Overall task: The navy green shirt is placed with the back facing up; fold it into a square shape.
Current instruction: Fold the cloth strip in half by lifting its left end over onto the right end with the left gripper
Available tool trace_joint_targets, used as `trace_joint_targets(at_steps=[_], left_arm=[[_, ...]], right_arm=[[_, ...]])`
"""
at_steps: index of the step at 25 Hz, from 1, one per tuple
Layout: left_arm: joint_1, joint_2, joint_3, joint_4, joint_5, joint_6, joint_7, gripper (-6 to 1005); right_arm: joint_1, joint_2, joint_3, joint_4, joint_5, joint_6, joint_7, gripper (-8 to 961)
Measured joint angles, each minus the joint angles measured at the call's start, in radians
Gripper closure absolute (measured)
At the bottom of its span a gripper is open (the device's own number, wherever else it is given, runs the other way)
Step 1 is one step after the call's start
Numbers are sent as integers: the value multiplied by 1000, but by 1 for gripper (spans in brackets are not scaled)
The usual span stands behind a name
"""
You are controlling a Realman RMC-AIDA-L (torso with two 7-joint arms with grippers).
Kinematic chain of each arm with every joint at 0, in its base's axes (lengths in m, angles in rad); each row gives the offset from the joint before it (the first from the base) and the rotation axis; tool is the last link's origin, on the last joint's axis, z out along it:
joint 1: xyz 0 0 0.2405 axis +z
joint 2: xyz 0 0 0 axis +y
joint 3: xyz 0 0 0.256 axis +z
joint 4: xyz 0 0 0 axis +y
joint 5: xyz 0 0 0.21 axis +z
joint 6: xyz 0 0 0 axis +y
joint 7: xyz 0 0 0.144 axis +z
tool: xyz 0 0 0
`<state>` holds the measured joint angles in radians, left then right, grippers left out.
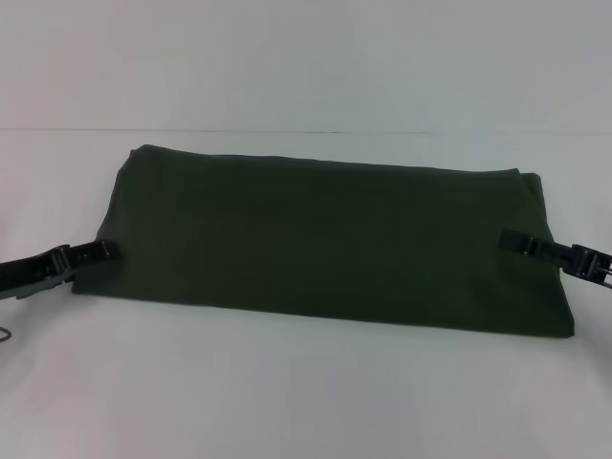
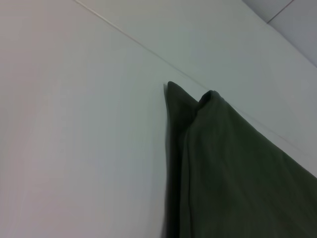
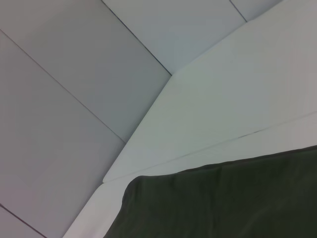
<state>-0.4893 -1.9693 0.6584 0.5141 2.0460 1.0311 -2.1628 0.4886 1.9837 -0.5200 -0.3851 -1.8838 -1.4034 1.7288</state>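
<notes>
**Both grippers open at the short ends of a folded shirt**

Left gripper is at the left end of the navy green shirt, its dark fingertips right on the cloth edge, roughly halfway between the near and far sides. Right gripper mirrors it above the right end, tips over the fabric just inside the edge. Neither one is pinching the cloth, both are open, though in the head view the fingers are dark against dark fabric and look narrow. The wrist views don't show any fingers at all.

The shirt itself is already folded into a long band lying flat on the white table, running left to right, plain side up. The far edge is pretty straight, and the right end shows a bit of layered fold at the far corner.

Left wrist view shows a shirt corner poking up in two little peaks with layers stacked underneath. Right wrist view catches a rounded corner of the cloth on the table, with grey floor tiles beyond the table edge.
</notes>
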Motion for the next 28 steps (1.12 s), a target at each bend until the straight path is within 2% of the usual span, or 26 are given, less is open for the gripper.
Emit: trace_joint_targets(at_steps=[14,25,28], left_arm=[[-7,-3,-8,-4,33,15,-23,141],[-13,-7,21,8,53,5,-32,237],[-15,-7,21,8,53,6,-32,355]], right_arm=[[-1,0,-2,0,0,-8,0,163],[-2,-1,-2,0,0,-17,0,163],[-3,-2,-2,0,0,-17,0,162]])
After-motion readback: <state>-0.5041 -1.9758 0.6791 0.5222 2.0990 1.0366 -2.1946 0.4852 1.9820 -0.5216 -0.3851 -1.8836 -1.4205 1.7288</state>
